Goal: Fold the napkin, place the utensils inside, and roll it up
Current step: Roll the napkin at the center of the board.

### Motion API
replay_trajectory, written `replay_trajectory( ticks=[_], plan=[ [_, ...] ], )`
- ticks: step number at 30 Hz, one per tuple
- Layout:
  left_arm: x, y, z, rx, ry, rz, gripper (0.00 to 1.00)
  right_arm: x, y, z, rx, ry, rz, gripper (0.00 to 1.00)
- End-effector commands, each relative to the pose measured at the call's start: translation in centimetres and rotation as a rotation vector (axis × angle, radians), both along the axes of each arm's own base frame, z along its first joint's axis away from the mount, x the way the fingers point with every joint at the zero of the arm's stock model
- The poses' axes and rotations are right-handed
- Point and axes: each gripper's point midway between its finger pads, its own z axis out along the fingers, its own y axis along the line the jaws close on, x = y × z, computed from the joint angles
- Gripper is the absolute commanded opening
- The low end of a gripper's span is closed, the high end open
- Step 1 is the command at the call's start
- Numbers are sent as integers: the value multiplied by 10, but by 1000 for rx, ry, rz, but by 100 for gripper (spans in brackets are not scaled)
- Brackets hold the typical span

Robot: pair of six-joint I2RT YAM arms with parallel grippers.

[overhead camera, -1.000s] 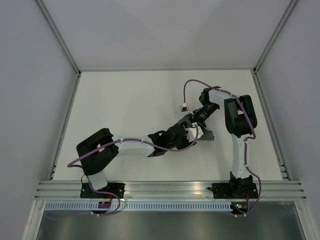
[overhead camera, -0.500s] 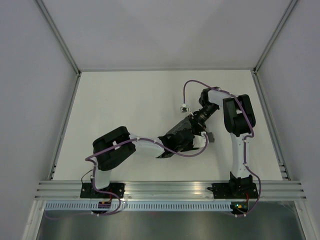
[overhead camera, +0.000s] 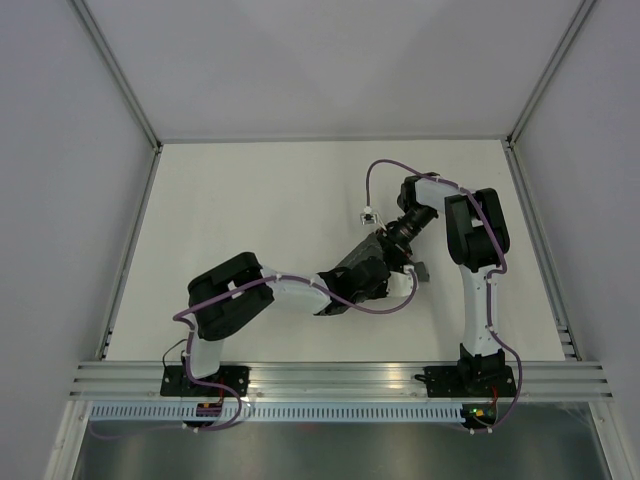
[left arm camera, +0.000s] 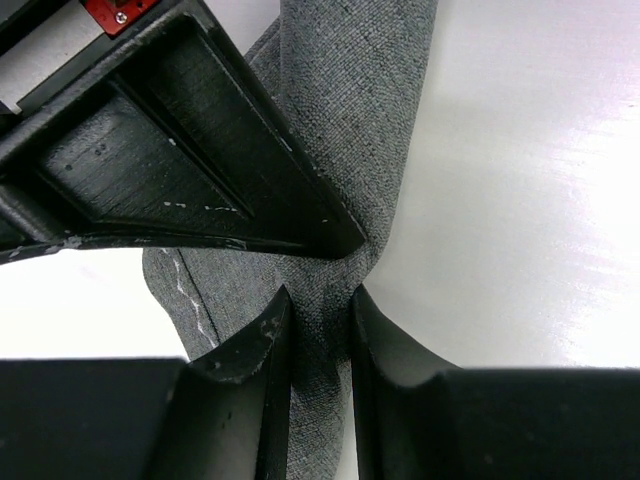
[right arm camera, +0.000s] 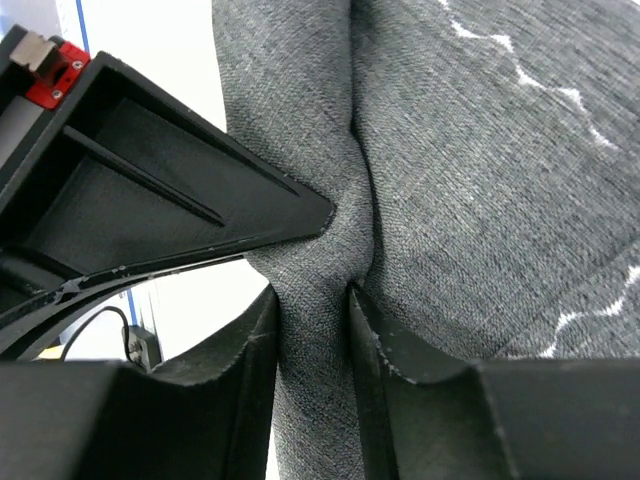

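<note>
The napkin (overhead camera: 421,270) is a bunched dark grey cloth at the table's middle right, mostly covered by both grippers. My left gripper (overhead camera: 380,268) reaches in from the left and my right gripper (overhead camera: 393,250) comes down from the back. In the left wrist view my left gripper (left arm camera: 320,330) is shut on a ridge of the napkin (left arm camera: 350,100), with a right finger (left arm camera: 180,160) close above. In the right wrist view my right gripper (right arm camera: 312,335) pinches another fold of the napkin (right arm camera: 480,180) beside a left finger (right arm camera: 150,200). The utensils are hidden.
A small white connector (overhead camera: 369,213) on the purple cable hangs just behind the grippers. White walls close off the table at the back and sides. An aluminium rail (overhead camera: 330,375) runs along the near edge between the arm bases.
My left arm has pushed down into the napkin and its jaws have closed on a fold. The right gripper has stayed almost in place, still holding the cloth.
</note>
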Motion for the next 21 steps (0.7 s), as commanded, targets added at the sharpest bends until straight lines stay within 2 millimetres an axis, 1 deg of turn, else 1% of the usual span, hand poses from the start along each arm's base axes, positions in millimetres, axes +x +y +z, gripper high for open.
replay_trajectory(
  ticks=[1, 6, 7, 9, 10, 15, 16, 19, 20, 21],
  plan=[
    [-17, -4, -19, 41, 87, -72, 19, 22, -4, -12, -23, -104, 23, 41],
    [-26, -2, -27, 59, 135, -102, 19, 26, -3, 8, -12, -113, -15, 49],
    [-27, -2, -28, 60, 141, -102, 18, 29, -3, 15, -8, -131, -24, 50],
    [-30, -2, -29, 60, 155, -109, 17, 33, -2, 23, 3, -140, -47, 52],
    [-32, -2, -29, 61, 165, -116, 17, 37, 0, 31, 14, -155, -63, 53],
    [-34, 0, -30, 63, 209, -121, 14, 51, -1, 55, 62, -179, -144, 55],
    [-38, 3, -33, 72, 236, -125, 14, 54, -2, 63, 74, -189, -161, 56],
    [-42, -2, -30, 53, 306, -142, 12, 64, -6, 80, 123, -214, -217, 55],
    [-44, 1, -30, 65, 337, -142, 12, 69, -11, 85, 133, -220, -247, 55],
    [-41, 4, -30, 63, 366, -131, 12, 72, -13, 93, 155, -236, -264, 55]
  ],
)
